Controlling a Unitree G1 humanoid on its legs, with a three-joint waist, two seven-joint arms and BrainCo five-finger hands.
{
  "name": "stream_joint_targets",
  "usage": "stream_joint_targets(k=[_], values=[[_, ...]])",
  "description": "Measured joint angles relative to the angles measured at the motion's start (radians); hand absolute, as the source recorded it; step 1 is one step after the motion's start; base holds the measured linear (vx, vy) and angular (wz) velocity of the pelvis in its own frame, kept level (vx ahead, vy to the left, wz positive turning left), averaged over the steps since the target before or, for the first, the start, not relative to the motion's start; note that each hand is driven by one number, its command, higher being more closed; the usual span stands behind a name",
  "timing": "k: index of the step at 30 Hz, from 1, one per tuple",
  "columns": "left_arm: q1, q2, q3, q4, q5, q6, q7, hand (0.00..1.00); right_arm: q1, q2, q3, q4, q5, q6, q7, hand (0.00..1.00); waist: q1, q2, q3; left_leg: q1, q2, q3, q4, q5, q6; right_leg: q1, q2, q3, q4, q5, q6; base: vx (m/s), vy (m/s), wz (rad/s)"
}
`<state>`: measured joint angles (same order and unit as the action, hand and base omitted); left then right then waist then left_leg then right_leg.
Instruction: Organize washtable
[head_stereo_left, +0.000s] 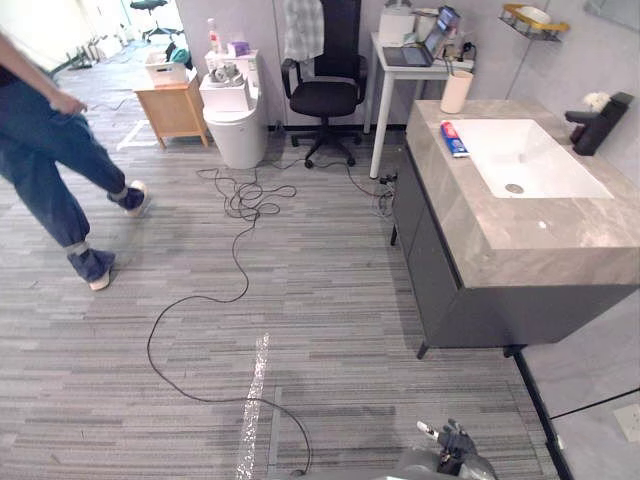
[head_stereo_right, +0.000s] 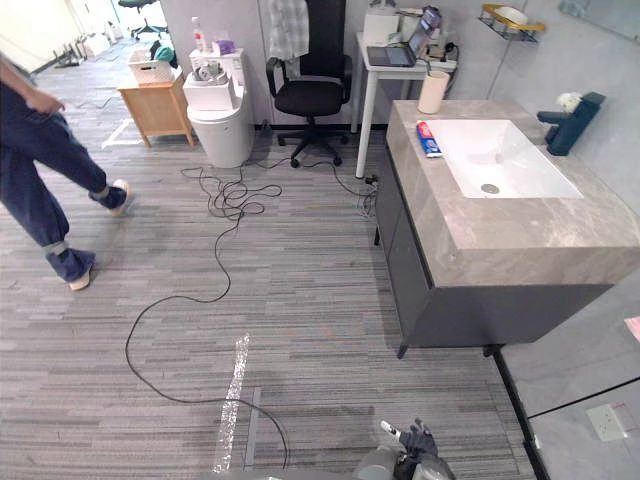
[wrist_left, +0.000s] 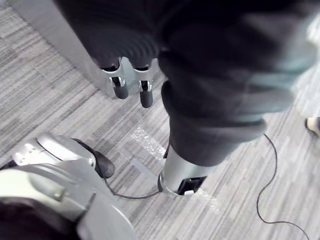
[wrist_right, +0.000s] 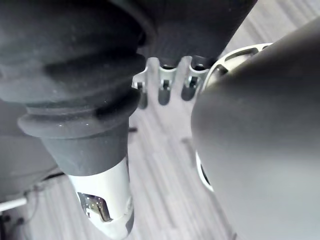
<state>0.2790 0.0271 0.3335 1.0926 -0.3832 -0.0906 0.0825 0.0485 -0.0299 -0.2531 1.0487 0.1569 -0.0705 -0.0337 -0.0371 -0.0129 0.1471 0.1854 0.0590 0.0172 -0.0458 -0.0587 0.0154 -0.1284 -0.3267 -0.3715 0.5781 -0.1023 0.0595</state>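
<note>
My right hand (wrist_right: 164, 89) hangs down empty with straight fingers, like my left hand (wrist_left: 120, 85), and is nearer the counter (head_stereo_left: 530, 235), ahead to my right, where the toothpaste tube (head_stereo_left: 453, 138) lies pointing away from me beside the sink (head_stereo_left: 530, 150).

- Washtable top (head_stereo_left: 520, 240) — grey stone, marbled with paler veins.
- Cabinet (head_stereo_left: 450, 300) under it: dark charcoal, plain.
- Sink (head_stereo_left: 540, 150): white.
- Faucet (head_stereo_left: 597, 125): dark, near black.
- Toothpaste tube (head_stereo_left: 453, 138): blue, with red and white.
- Cup (head_stereo_left: 456, 92): cream.
- Floor (head_stereo_left: 330, 300) — grey, in fine streaked planks.
- Office chair (head_stereo_left: 325, 98): black, with a grey-and-white checked cloth (head_stereo_left: 302, 28) on its back.
- Trousers (head_stereo_left: 45, 170) of the person: blue denim.
</note>
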Motion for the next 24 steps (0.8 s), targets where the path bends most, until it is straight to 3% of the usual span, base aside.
stream_joint_targets(k=[2,3,4,5,8,9,10,11,12,13,14,16,17,18,19,20,22,24], values=[[-0.006,0.011,-0.020,0.001,0.005,0.000,-0.014,0.00,0.001,0.004,0.020,-0.008,0.008,-0.001,0.011,0.00,-0.001,0.001,0.015,-0.014,0.037,-0.019,0.036,-0.033,-0.003,-0.028,0.078,0.013,-0.090,-0.016,0.013,0.10,0.013,0.15],[-0.019,0.025,-0.027,0.005,0.010,0.000,-0.021,0.00,-0.002,0.006,0.029,-0.013,0.012,-0.001,0.013,0.00,0.000,-0.011,0.027,-0.020,0.052,-0.026,0.058,-0.051,-0.007,-0.054,0.114,0.016,-0.198,0.002,0.033,0.22,-0.033,0.20],[-0.029,0.037,-0.027,0.008,0.027,0.007,-0.025,0.00,-0.005,0.013,0.031,-0.014,0.015,-0.001,0.015,0.00,0.000,-0.027,0.040,-0.017,0.055,-0.031,0.075,-0.076,-0.012,-0.064,0.135,0.012,-0.359,0.064,0.050,0.24,-0.063,0.15],[-0.032,0.040,-0.025,0.008,0.044,0.007,-0.029,0.00,-0.006,0.015,0.031,-0.014,0.024,0.000,0.015,0.00,-0.001,-0.031,0.043,-0.019,0.054,-0.032,0.084,-0.089,-0.019,-0.068,0.136,0.006,-0.406,0.079,0.055,0.28,-0.130,0.14],[-0.037,0.052,-0.025,0.008,0.112,0.006,-0.046,0.00,-0.006,0.022,0.018,-0.015,0.033,0.000,0.018,0.00,-0.004,-0.044,0.047,0.006,0.044,-0.061,0.116,-0.163,-0.049,-0.090,0.117,-0.034,-0.435,0.085,0.043,0.29,-0.202,0.31],[-0.038,0.055,-0.025,0.008,0.135,0.006,-0.057,0.00,-0.005,0.025,0.011,-0.015,0.033,0.000,0.017,0.00,-0.006,-0.046,0.044,0.017,0.047,-0.082,0.118,-0.182,-0.056,-0.087,0.120,-0.024,-0.411,0.094,0.015,0.51,-0.351,0.63],[-0.041,0.041,-0.025,0.009,0.158,0.009,-0.063,0.00,-0.005,0.021,-0.017,-0.026,0.032,-0.001,0.019,0.00,-0.012,-0.025,0.026,0.022,0.088,-0.103,0.120,-0.210,-0.069,-0.111,0.154,-0.014,-0.329,0.098,-0.013,0.47,-0.296,0.61],[-0.033,0.033,-0.023,0.014,0.163,0.010,-0.069,0.00,0.001,0.018,-0.027,-0.031,0.029,-0.001,0.019,0.00,-0.012,0.008,0.008,0.014,0.120,-0.113,0.161,-0.226,-0.096,-0.124,0.179,-0.016,-0.294,0.083,-0.035,0.50,-0.253,0.44],[-0.032,0.016,-0.006,0.017,0.162,0.006,-0.067,0.00,0.000,0.015,-0.046,-0.029,0.030,0.000,0.019,0.00,-0.006,0.024,0.005,-0.024,0.145,-0.110,0.263,-0.243,-0.130,-0.120,0.199,-0.031,-0.274,0.070,-0.062,0.52,-0.268,0.17],[-0.030,0.009,0.010,0.017,0.161,0.007,-0.065,0.00,-0.001,0.016,-0.058,-0.020,0.032,0.001,0.018,0.00,-0.005,0.028,0.003,-0.076,0.156,-0.110,0.394,-0.238,-0.151,-0.105,0.217,-0.037,-0.270,0.045,-0.080,0.63,-0.331,-0.08],[-0.026,0.007,0.023,0.016,0.160,0.011,-0.061,0.00,0.002,0.020,-0.065,-0.012,0.043,0.002,0.014,0.00,-0.006,0.025,0.003,-0.130,0.160,-0.113,0.554,-0.202,-0.228,-0.074,0.236,-0.036,-0.276,0.026,-0.096,0.53,-0.293,-0.19],[-0.023,-0.004,0.024,0.016,0.160,0.018,-0.057,0.00,0.008,0.018,-0.064,-0.012,0.045,0.002,0.009,0.00,-0.004,0.033,-0.003,-0.181,0.177,-0.108,0.720,-0.156,-0.294,-0.026,0.271,-0.032,-0.300,0.013,-0.122,0.40,-0.158,-0.32],[-0.025,0.002,0.032,0.012,0.159,0.021,-0.052,0.00,0.008,0.016,-0.058,-0.014,0.030,0.002,-0.005,0.00,-0.005,0.032,-0.003,-0.233,0.212,-0.049,0.853,-0.154,-0.282,0.016,0.301,-0.011,-0.331,-0.013,-0.135,0.49,-0.121,-0.42],[-0.026,0.010,0.043,-0.003,0.155,0.022,-0.048,0.00,0.007,0.015,-0.042,-0.010,0.025,0.003,-0.015,0.00,-0.002,0.033,-0.002,-0.271,0.262,0.068,0.972,-0.189,-0.216,0.066,0.320,0.017,-0.364,-0.021,-0.134,0.48,-0.096,-0.42],[-0.028,0.013,0.051,-0.005,0.151,0.022,-0.045,0.00,0.005,0.017,-0.041,-0.002,0.021,0.005,-0.016,0.00,0.000,0.028,-0.002,-0.278,0.277,0.119,1.005,-0.205,-0.192,0.096,0.324,0.033,-0.383,-0.021,-0.134,0.46,-0.052,-0.59],[-0.027,0.012,0.065,-0.005,0.129,0.022,-0.032,0.00,0.001,0.021,-0.035,0.024,0.019,0.008,-0.019,0.00,0.009,-0.003,0.000,-0.287,0.286,0.202,1.019,-0.232,-0.147,0.149,0.324,0.074,-0.418,-0.013,-0.123,0.53,0.042,-0.80],[-0.028,0.010,0.070,-0.010,0.094,0.022,-0.019,0.00,0.003,0.022,-0.022,0.039,0.020,0.016,-0.035,0.00,0.028,-0.012,-0.001,-0.331,0.284,0.241,0.977,-0.263,-0.129,0.207,0.318,0.131,-0.450,-0.010,-0.119,0.47,0.125,-0.97],[-0.036,0.014,0.072,-0.030,0.055,0.017,-0.003,0.00,-0.002,0.029,-0.024,0.049,0.019,0.021,-0.052,0.00,0.036,-0.043,0.015,-0.407,0.261,0.221,0.791,-0.263,-0.136,0.248,0.271,0.195,-0.459,-0.009,-0.103,0.28,0.227,-1.00]])
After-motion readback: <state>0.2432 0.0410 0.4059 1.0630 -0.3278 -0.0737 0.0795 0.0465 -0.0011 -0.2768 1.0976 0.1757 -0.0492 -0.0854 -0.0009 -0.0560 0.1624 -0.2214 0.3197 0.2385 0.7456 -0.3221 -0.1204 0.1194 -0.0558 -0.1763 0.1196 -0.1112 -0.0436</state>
